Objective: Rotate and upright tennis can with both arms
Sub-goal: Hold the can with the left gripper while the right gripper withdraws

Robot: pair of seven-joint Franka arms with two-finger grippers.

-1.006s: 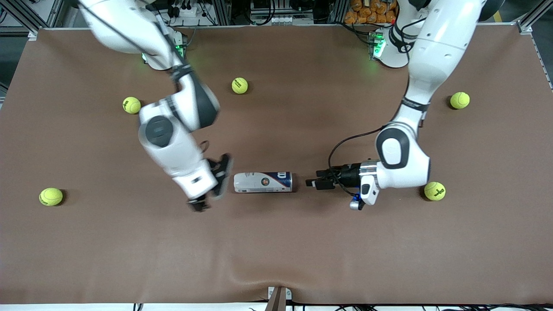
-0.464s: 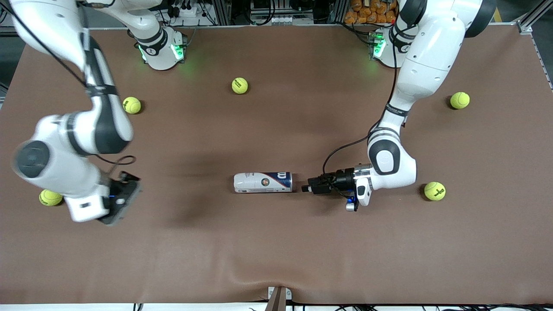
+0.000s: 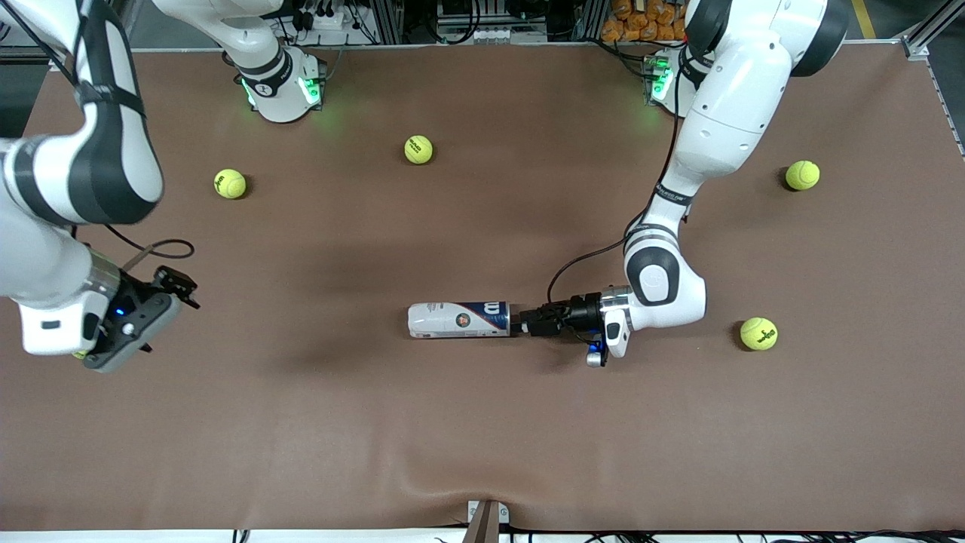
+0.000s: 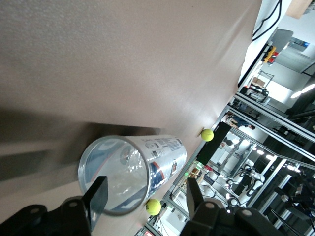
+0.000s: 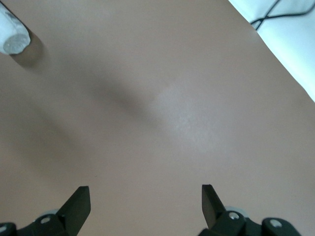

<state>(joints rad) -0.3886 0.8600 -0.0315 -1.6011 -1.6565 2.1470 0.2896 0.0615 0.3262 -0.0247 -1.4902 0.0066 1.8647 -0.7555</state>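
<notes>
Straddling tennis can (image 3: 459,320) end, left tool (image 3: 525,323) parted.

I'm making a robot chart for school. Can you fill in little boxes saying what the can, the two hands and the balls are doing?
tennis can: lying on its side, mid-table
left hand: low at the can's open end, fingers apart on either side of the rim, not gripping yet
right hand: open, holding nothing, over the right arm's end of the table
tennis balls: four loose ones in plain sight, e.g.
table: brown

White jointed arms (image 3: 724,105), black bands, black cables, green-lit bases (image 3: 283,87).
</notes>
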